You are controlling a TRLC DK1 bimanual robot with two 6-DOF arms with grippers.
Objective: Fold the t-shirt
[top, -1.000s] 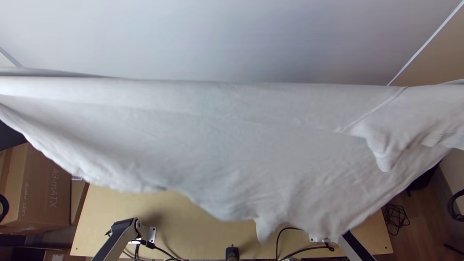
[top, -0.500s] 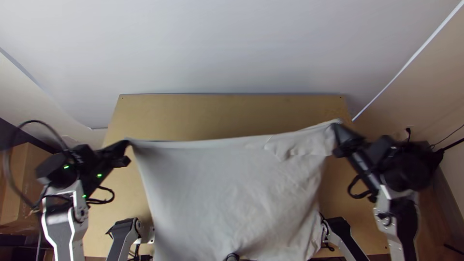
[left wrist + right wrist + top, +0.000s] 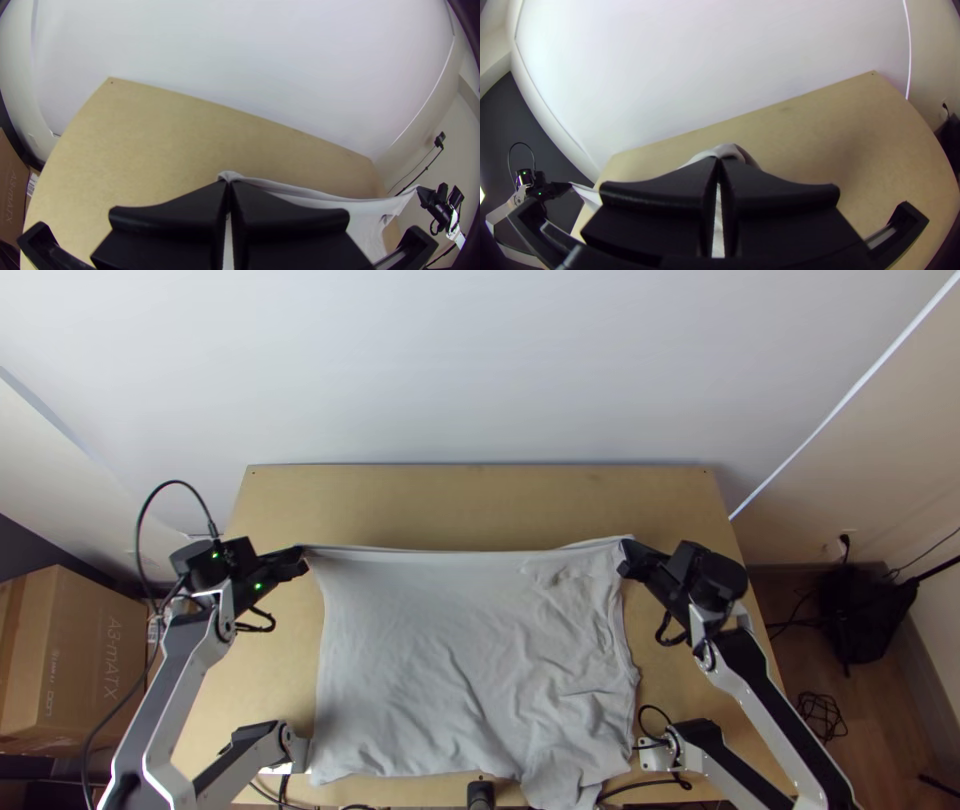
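Left end effector (image 3: 302,560) and right end effector (image 3: 627,561) pinch the t-shirt (image 3: 430,650) by its far edge. The top view reveals creases.

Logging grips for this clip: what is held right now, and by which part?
The t-shirt, by its far edge: the left gripper pinches one end, the right gripper the other.

across the top of the top view, a white wall (image 3: 480,370) rises behind a light wooden table (image 3: 480,495); tangled black cable (image 3: 822,715) lies on brown floor (image 3: 875,725) lower right, a cardboard box (image 3: 75,670) lower left.
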